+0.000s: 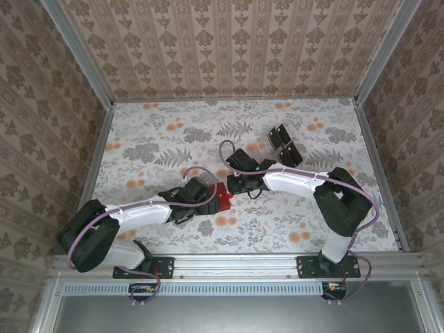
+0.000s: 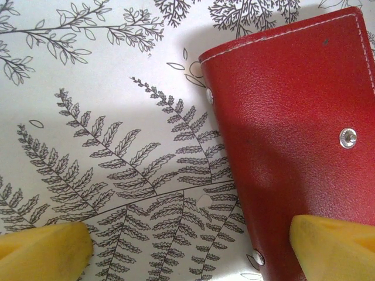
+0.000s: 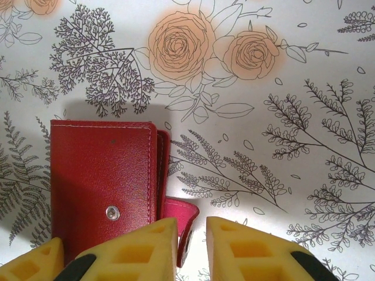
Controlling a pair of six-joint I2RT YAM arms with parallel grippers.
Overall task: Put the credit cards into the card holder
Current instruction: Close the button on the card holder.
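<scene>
Card holder (image 3: 99, 181) lies folded flat, only its tab end under the right gripper (image 3: 191, 252). Its closure tab (image 3: 181, 213) pokes into the narrow slit between those fingers, pinched or not, I can't tell. Soft, light leather, I'd say: it'll flop and slide, so that tab's the place to take it. Left gripper (image 2: 187, 253) reaches in low from the opposite side, spread wide, one finger over the holder's edge. Credit cards (image 1: 283, 144) sit well beyond the right hand.
</scene>
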